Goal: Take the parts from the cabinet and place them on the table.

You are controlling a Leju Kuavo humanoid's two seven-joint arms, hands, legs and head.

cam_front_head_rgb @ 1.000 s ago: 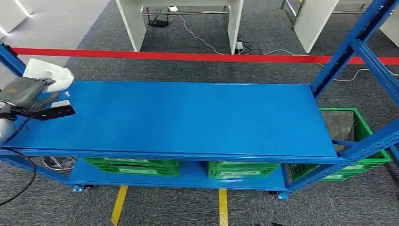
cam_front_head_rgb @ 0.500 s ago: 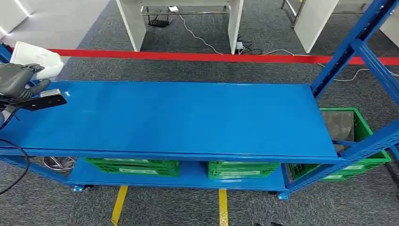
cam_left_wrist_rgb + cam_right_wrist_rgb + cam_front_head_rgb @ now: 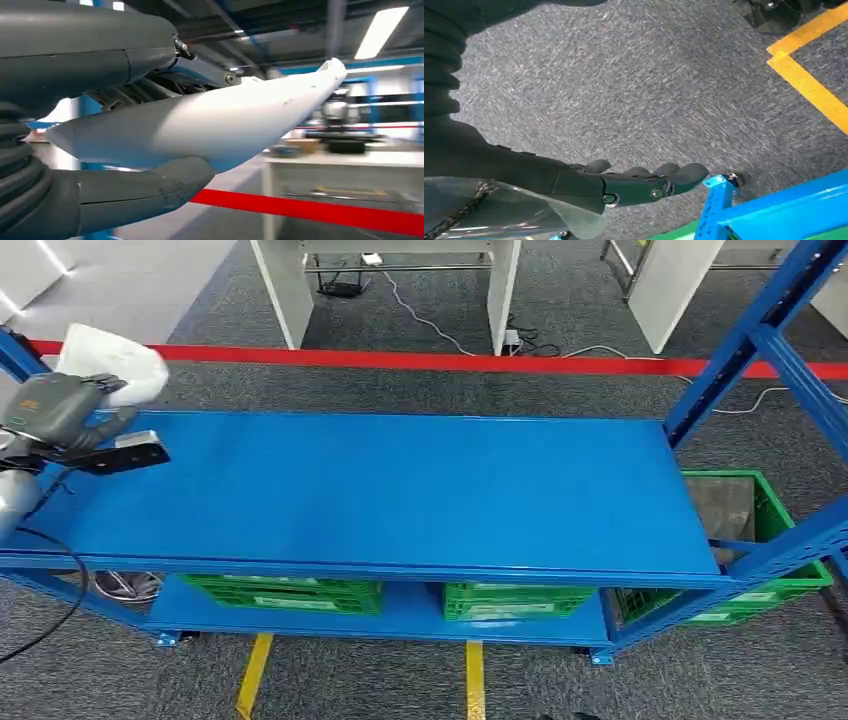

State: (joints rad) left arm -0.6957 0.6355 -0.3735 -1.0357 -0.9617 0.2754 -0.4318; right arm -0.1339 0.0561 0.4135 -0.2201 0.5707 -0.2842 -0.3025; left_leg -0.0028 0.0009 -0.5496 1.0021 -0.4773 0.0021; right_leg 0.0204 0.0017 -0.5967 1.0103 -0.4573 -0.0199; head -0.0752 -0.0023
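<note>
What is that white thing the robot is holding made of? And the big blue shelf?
The white part in the left hand looks like smooth moulded plastic: a thin curved shell with a soft sheen, though painted metal can't be ruled out. The blue shelf seems to be painted sheet steel: flat, evenly glossy, carried on blue perforated uprights.

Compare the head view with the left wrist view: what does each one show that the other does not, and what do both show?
Head view alone: the blue shelf top, green crates beneath it, and yellow floor lines. Left wrist view alone: the ceiling lights and a close look at the thumb under the white part. Both: the left hand gripping the white part, and the red barrier tape.
</note>
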